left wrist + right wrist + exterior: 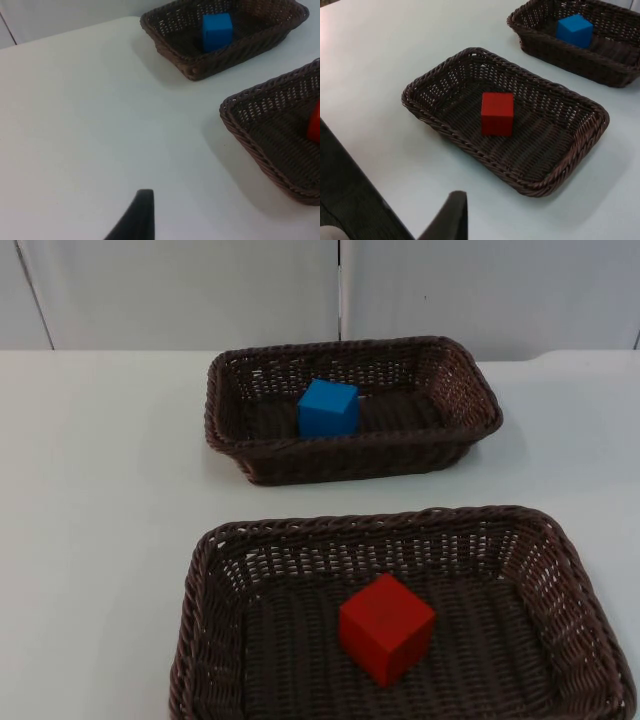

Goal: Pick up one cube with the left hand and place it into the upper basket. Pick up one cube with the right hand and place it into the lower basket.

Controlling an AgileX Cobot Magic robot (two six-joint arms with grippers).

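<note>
Where the white table top [100, 490] meets the grey partition wall [180, 290], two dark brown woven wicker baskets sit one behind the other, well apart, with a strip of bare table between them. The upper basket [355, 440] lies in the upper middle of the top view, a little right of centre. A blue cube [328, 408] rests on its floor, left of the basket's middle and close to the front wall. The lower basket [380, 520] takes up the bottom of the top view and runs past the bottom edge. A red cube [386, 628] sits on its floor near the middle, turned so that one corner points toward the bottom of the frame. Both cubes are plain on every face that shows.

The left gripper [142, 215] hangs over bare table, off to the side of both baskets and touching nothing. Whether its claw is apart or together cannot be told. The right gripper [452, 215] hangs over the table just outside the long wall of the lower basket, also touching nothing, and its state cannot be told either.
</note>
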